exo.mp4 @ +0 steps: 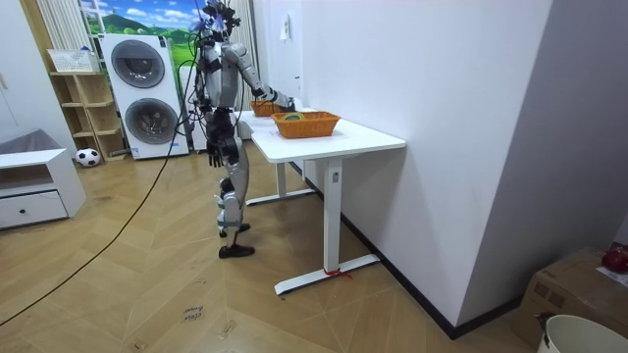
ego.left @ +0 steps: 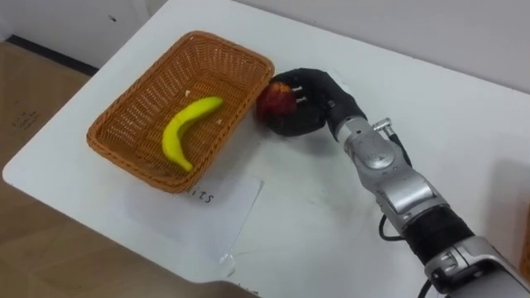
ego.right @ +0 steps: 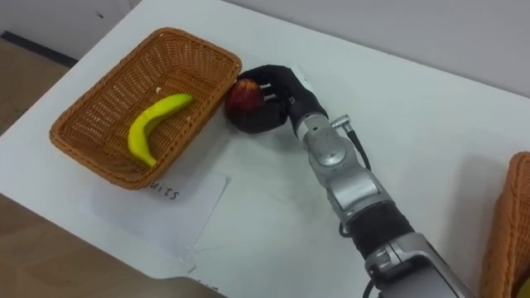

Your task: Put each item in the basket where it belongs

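Note:
A red apple sits in my right hand, whose dark fingers curl round it just beside the right wall of the wicker fruit basket. Inside that basket lies a yellow banana. The hand with the apple rests low over the white table, touching or nearly touching the basket's rim. In the room view I stand at the table's long left side with my right arm reached out towards the far basket.
A paper label lies on the table in front of the fruit basket. A second wicker basket stands at the right edge. The table's front edge runs close below the label.

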Controlling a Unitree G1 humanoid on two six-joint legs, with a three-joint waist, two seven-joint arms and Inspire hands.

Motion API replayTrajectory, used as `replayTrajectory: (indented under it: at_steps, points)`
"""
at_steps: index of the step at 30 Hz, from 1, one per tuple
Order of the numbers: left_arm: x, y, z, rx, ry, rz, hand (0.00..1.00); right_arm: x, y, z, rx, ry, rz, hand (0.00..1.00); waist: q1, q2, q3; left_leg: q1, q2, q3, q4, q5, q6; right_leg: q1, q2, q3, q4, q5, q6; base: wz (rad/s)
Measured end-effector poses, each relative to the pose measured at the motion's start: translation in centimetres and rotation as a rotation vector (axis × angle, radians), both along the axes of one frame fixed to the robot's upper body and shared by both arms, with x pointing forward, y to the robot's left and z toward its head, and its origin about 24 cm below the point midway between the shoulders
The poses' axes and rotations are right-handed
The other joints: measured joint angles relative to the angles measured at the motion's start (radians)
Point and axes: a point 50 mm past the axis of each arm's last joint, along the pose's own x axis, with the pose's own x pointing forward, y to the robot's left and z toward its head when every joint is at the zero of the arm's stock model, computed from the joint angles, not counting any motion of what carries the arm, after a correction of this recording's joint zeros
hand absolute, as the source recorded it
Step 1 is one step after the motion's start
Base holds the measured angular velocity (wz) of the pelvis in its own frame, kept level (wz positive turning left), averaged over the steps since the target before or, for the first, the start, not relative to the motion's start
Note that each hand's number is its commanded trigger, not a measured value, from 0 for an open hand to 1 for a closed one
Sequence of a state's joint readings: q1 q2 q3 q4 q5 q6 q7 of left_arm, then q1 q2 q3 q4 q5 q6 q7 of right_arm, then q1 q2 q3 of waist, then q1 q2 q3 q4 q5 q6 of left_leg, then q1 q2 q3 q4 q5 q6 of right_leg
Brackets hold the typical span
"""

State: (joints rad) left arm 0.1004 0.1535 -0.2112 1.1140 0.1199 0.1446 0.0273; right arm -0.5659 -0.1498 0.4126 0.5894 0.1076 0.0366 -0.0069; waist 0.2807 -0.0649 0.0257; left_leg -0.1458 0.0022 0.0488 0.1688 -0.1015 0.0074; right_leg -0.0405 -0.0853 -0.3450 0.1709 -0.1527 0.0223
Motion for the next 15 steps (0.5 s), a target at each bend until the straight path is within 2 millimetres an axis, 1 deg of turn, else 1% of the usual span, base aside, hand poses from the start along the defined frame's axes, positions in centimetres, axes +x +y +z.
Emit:
replayTrajectory:
  at_steps: [4,8,15]
  points:
    - [-0.2,0.0,0.0,0.0,0.009,0.002,0.0,-0.2,0.5,-0.1,0.005,0.009,0.025,1.0,0.0,0.0,0.0002,-0.001,0.0,-0.008,0.001,0.0,0.0,0.003,0.0,-0.013,0.0,0.0,0.0,0.06]
    - [-0.3,0.0,-0.1,-0.01,0.015,0.0,0.0,-0.3,1.0,-0.2,0.008,0.018,0.05,1.0,0.001,0.0,0.0004,-0.001,-0.001,-0.01,0.003,0.0,0.0,0.005,-0.001,-0.015,0.0,0.0,0.0,0.01]
    - [-0.3,0.0,-0.1,-0.016,0.018,0.002,0.0,-0.3,1.0,-0.2,0.008,0.019,0.053,1.0,0.001,0.0,0.0009,0.0,0.0,-0.008,0.002,0.0,0.0,0.007,0.0,-0.015,0.0,0.0,0.0,0.0]
